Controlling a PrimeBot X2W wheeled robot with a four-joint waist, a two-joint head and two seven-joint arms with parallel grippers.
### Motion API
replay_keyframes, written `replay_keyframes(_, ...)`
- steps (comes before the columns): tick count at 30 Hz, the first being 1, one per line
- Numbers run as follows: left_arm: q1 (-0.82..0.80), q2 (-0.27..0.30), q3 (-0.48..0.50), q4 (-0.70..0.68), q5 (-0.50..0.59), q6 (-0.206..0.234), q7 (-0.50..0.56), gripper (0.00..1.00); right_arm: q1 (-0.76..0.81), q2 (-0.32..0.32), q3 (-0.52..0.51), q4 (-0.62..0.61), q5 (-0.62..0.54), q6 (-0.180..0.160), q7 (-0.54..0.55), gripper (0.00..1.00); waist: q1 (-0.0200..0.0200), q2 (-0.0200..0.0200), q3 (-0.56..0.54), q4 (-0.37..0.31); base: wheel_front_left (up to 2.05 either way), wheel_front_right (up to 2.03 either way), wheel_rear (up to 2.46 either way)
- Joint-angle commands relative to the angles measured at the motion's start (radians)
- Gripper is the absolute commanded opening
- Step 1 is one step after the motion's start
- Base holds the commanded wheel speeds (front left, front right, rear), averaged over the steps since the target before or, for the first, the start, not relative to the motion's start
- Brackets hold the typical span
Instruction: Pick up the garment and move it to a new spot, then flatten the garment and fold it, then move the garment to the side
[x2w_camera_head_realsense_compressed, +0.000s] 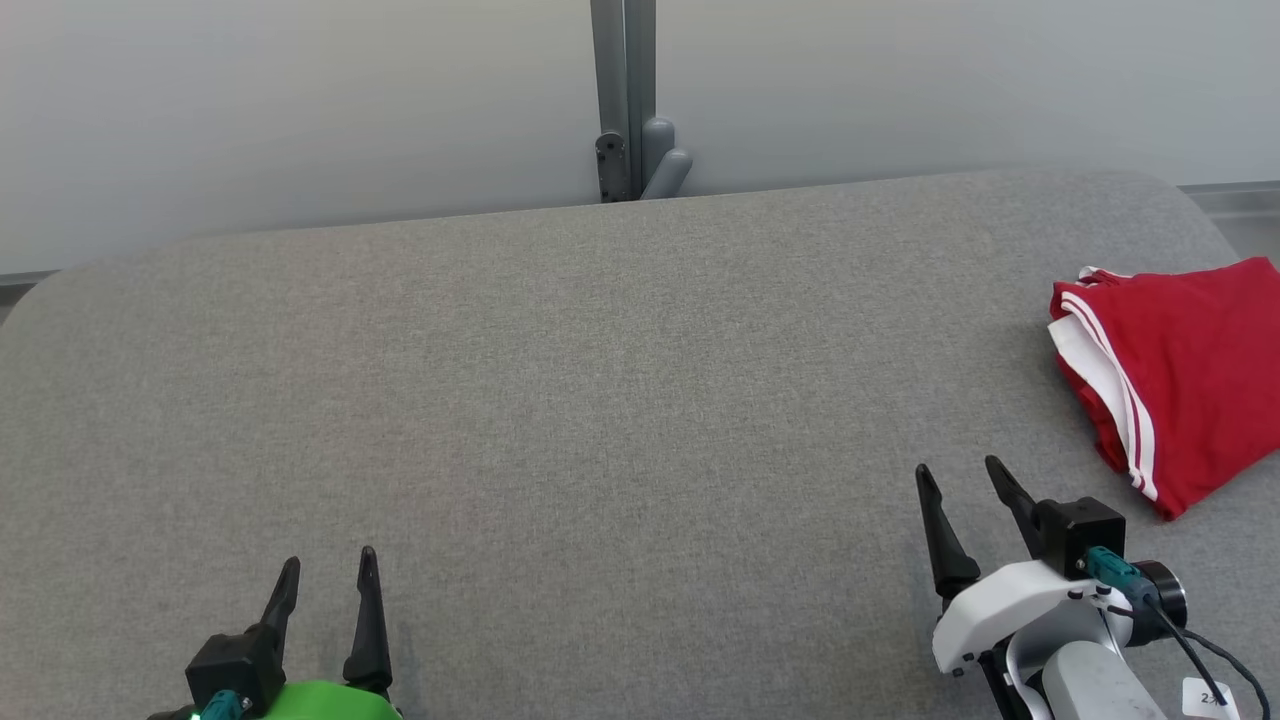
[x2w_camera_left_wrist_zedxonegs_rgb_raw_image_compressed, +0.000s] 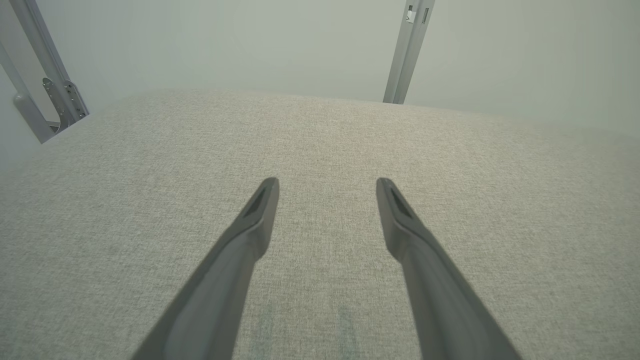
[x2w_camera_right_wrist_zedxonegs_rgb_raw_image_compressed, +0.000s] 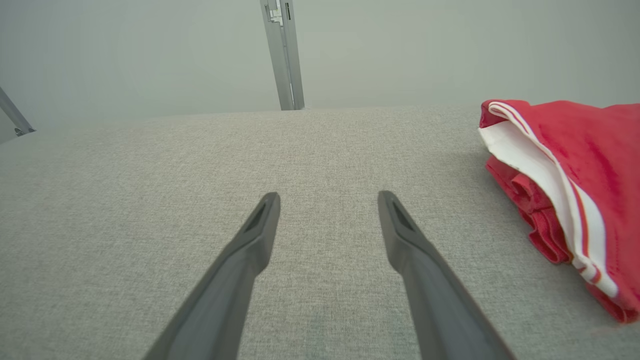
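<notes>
Grey desk (x2w_camera_head_realsense_compressed: 600, 400) spreads before us; the garment (x2w_camera_head_realsense_compressed: 1180, 370) lies at the frame's right edge, just beyond our right tool (x2w_camera_head_realsense_compressed: 955, 464). It and the left tool (x2w_camera_head_realsense_compressed: 330, 556) stand released, empty. We should just close both tools and rest, leaving the folded garment there.

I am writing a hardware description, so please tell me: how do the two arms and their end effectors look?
The left end effector has two long, dark, tapering fingers on a black block and a bright green wrist cover. The right end effector has the same fingers and block, a white wrist cover, a teal plug with a black cable, a grey forearm and a small white label.
</notes>
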Motion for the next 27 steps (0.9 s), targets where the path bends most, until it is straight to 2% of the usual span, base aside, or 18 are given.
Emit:
replay_keyframes(1,0.005,0.004,-0.003,-0.006,0.005,0.005,0.000,1.00,-0.004,-0.003,0.002,0.003,0.002,-0.002,-0.002,1.00,0.0000,0.0000,0.000,0.000,0.00,0.00,0.00)
replay_keyframes(5,0.002,0.004,-0.008,-0.005,0.004,0.004,0.000,1.00,-0.003,-0.004,-0.001,0.005,0.001,-0.002,-0.002,1.00,0.0000,0.0000,0.001,0.026,0.00,0.00,0.00)
replay_keyframes(17,0.005,0.004,-0.006,-0.003,0.006,0.005,0.000,1.00,-0.008,-0.003,0.008,0.007,-0.021,-0.001,-0.002,1.00,0.0000,0.0000,0.002,0.026,0.00,0.00,0.00)
replay_keyframes(21,0.005,0.004,-0.008,0.004,-0.015,-0.002,0.000,1.00,-0.005,-0.003,0.018,0.008,0.003,-0.001,-0.002,1.00,0.0000,0.0000,0.001,0.025,0.00,0.00,0.00)
replay_keyframes(22,0.004,0.004,-0.010,0.004,-0.016,-0.006,0.000,0.00,-0.006,-0.003,0.020,0.007,0.002,-0.001,-0.002,0.00,0.0000,0.0000,0.001,0.025,0.00,0.00,0.00)
replay_keyframes(27,-0.001,-0.004,0.000,0.041,-0.054,-0.005,0.015,0.00,0.015,0.005,0.006,0.038,0.041,0.000,0.018,0.00,0.0000,0.0000,0.001,0.025,0.00,0.00,0.00)
